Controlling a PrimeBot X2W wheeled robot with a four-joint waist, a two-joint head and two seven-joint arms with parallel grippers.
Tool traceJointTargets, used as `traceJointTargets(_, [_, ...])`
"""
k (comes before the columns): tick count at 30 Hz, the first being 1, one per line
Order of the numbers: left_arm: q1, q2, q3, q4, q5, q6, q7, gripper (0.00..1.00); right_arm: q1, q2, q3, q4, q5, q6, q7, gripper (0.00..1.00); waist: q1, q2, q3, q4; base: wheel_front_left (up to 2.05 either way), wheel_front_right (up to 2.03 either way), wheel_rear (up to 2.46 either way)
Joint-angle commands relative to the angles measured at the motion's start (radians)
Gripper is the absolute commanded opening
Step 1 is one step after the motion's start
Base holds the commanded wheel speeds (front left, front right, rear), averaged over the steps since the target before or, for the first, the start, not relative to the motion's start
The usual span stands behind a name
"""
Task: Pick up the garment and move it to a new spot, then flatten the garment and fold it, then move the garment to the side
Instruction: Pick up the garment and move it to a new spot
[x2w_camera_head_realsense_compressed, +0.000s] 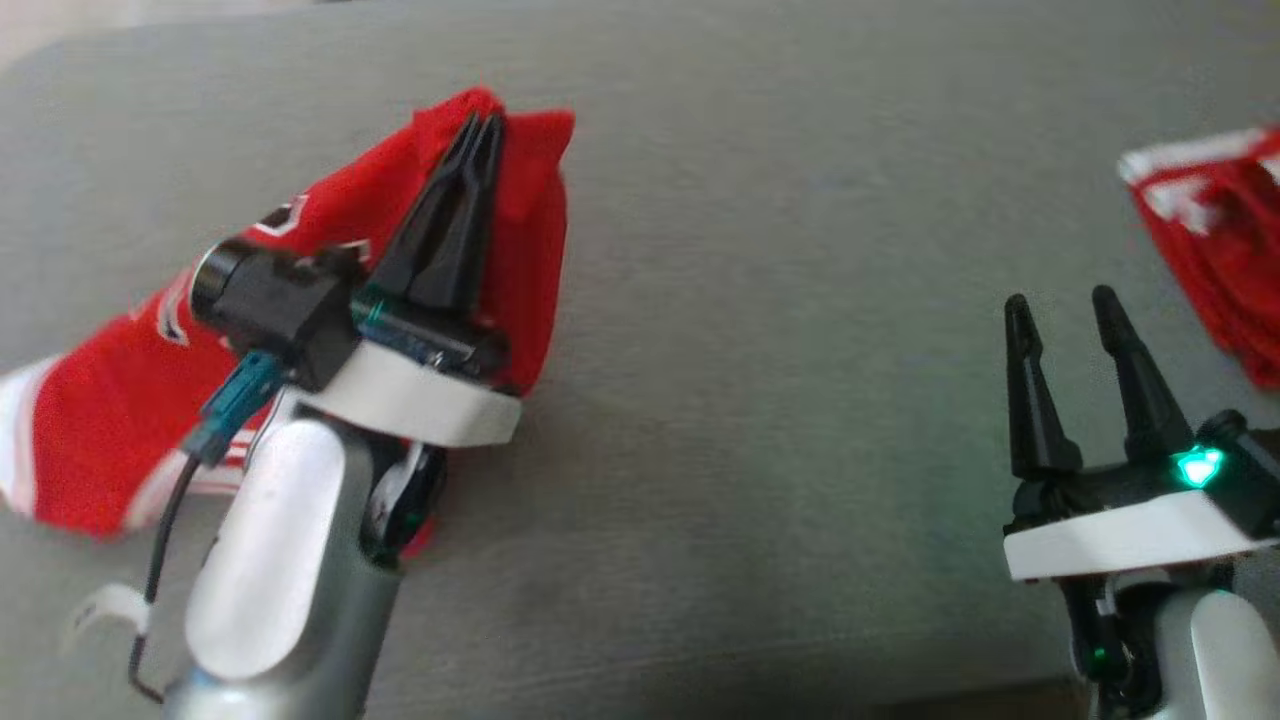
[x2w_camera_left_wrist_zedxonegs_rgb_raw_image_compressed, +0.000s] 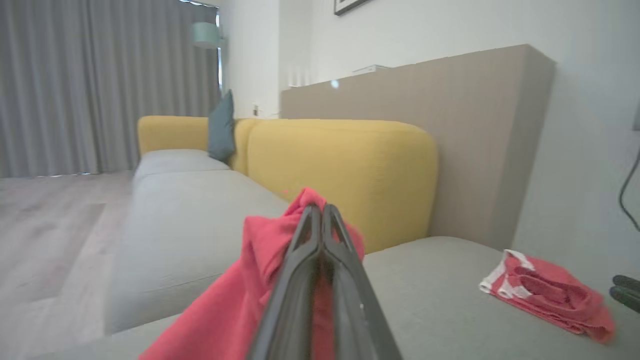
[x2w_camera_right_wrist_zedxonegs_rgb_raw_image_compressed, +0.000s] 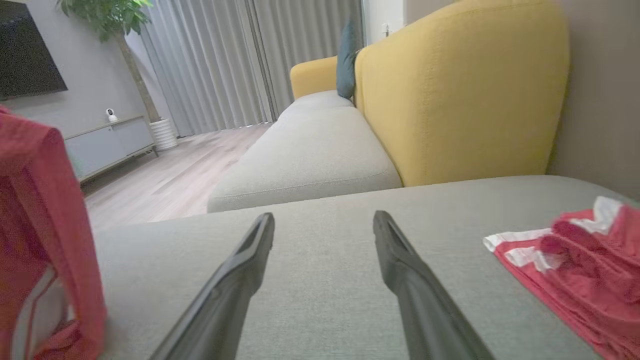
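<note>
A red garment (x2w_camera_head_realsense_compressed: 320, 240) with white trim hangs in a peak from my left gripper (x2w_camera_head_realsense_compressed: 485, 125), which is shut on its top fold; the lower part trails onto the grey cushion at the left. The left wrist view shows the closed fingers (x2w_camera_left_wrist_zedxonegs_rgb_raw_image_compressed: 320, 215) pinching the red garment (x2w_camera_left_wrist_zedxonegs_rgb_raw_image_compressed: 240, 300). My right gripper (x2w_camera_head_realsense_compressed: 1062, 305) stands open above the cushion at the lower right, nothing between its fingers (x2w_camera_right_wrist_zedxonegs_rgb_raw_image_compressed: 250, 250). The lifted garment (x2w_camera_right_wrist_zedxonegs_rgb_raw_image_compressed: 40, 225) shows at the right wrist view's left edge.
A second red and white cloth (x2w_camera_head_realsense_compressed: 1215, 235) lies folded at the far right of the grey sofa seat (x2w_camera_head_realsense_compressed: 760, 350). A yellow backrest (x2w_camera_left_wrist_zedxonegs_rgb_raw_image_compressed: 345, 170) stands behind, with wooden floor (x2w_camera_right_wrist_zedxonegs_rgb_raw_image_compressed: 165, 180) off the left side.
</note>
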Motion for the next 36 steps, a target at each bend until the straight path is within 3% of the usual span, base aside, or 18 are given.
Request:
traceJointTargets(1, [-0.051,0.006,0.023,-0.034,-0.003,-0.003,0.000,0.00,-0.036,-0.005,0.022,-0.033,0.008,-0.001,-0.013,1.00,0.0000,0.0000,0.074,-0.112,0.00,0.00,0.00])
traceJointTargets(10, [-0.128,-0.015,-0.122,0.007,-0.004,-0.020,0.038,0.00,-0.037,-0.005,0.028,-0.008,0.048,-0.001,-0.075,1.00,0.0000,0.0000,0.177,-0.232,0.00,0.00,0.00])
traceJointTargets(23, [-0.117,0.028,-0.282,0.176,-0.023,-0.030,0.135,0.00,-0.061,-0.005,0.047,0.054,0.058,-0.001,-0.116,1.00,0.0000,0.0000,0.204,-0.217,0.00,0.00,0.00])
traceJointTargets(24, [-0.117,0.030,-0.290,0.177,-0.024,-0.030,0.126,0.30,-0.061,-0.005,0.045,0.059,0.055,-0.001,-0.115,1.00,0.0000,0.0000,0.198,-0.209,0.00,0.00,0.00])
traceJointTargets(25, [-0.116,0.031,-0.298,0.177,-0.025,-0.031,0.115,1.00,-0.062,-0.005,0.044,0.063,0.053,-0.001,-0.114,1.00,0.0000,0.0000,0.189,-0.200,0.00,0.00,0.00])
traceJointTargets(31, [-0.081,0.035,-0.301,0.136,-0.025,-0.013,0.004,1.00,-0.063,-0.005,0.031,0.078,0.022,-0.001,-0.090,1.00,0.0000,0.0000,0.108,-0.129,0.00,0.00,0.00])
traceJointTargets(36, [-0.021,0.058,-0.233,0.101,-0.045,0.047,-0.054,1.00,-0.054,-0.005,0.018,0.073,-0.009,-0.001,-0.054,1.00,0.0000,0.0000,0.041,-0.059,0.00,0.00,0.00])
